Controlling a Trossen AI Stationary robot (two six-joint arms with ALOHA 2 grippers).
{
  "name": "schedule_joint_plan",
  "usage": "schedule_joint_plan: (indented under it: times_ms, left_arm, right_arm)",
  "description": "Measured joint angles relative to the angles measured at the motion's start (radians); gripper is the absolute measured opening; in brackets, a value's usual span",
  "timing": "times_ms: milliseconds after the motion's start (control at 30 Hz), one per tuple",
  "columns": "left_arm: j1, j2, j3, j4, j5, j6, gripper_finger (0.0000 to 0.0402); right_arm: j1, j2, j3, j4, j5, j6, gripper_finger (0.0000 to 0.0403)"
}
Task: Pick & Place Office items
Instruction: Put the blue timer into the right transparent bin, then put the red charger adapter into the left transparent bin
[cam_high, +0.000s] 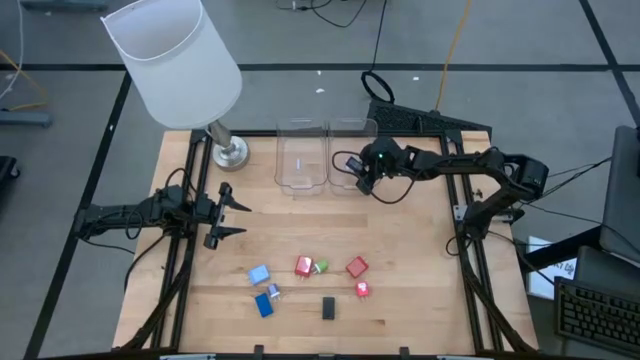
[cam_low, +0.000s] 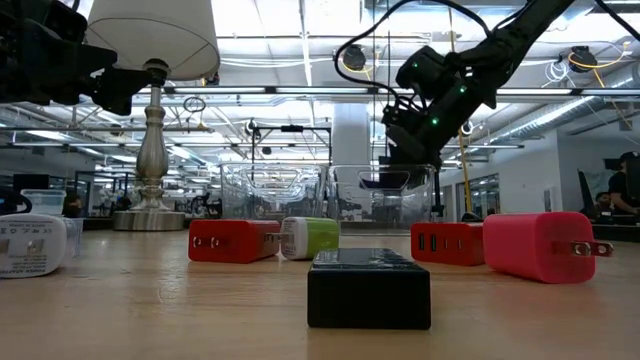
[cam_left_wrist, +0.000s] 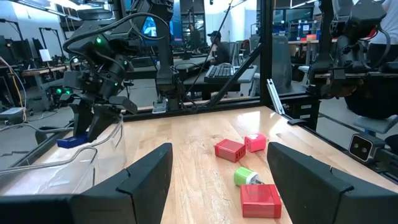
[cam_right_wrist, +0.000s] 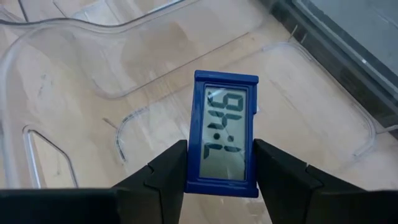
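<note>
My right gripper (cam_high: 362, 172) is at the far middle of the table, over the right one of two clear bins (cam_high: 346, 132). It is shut on a dark blue digital clock (cam_right_wrist: 225, 124). The other office items lie near the front edge: a light blue piece (cam_high: 258, 274), a dark blue one (cam_high: 264, 304), a red one (cam_high: 304, 266) beside a green one (cam_high: 321, 267), two more red ones (cam_high: 356, 267) and a black block (cam_high: 328, 308). My left gripper (cam_high: 235, 218) waits open at the table's left, pointing level. My right gripper pinches the clock's two long sides (cam_right_wrist: 194, 171) between its two fingers, at the end nearest the wrist. The fingers slant down from the table's right side and lie along the clock. The clock sticks out past the fingertips, display up, over the bin's floor (cam_right_wrist: 311, 112).
A lamp with a big white shade (cam_high: 175, 60) stands on its metal foot (cam_high: 230, 152) at the far left, next to the left bin (cam_high: 300, 160). Bare wood lies between the bins and the items near the front.
</note>
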Motion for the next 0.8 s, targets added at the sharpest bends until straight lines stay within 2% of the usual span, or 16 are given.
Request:
schedule_joint_plan:
  times_ms: [300, 800]
  left_arm:
    - [0.0, 0.0, 0.0, 0.0, 0.0, 0.0, 0.0267]
    - [0.0, 0.0, 0.0, 0.0, 0.0, 0.0, 0.0267]
  right_arm:
    - [0.0, 0.0, 0.0, 0.013, 0.001, -0.003, 0.0171]
    - [0.0, 0.0, -0.001, 0.033, 0.002, -0.026, 0.0211]
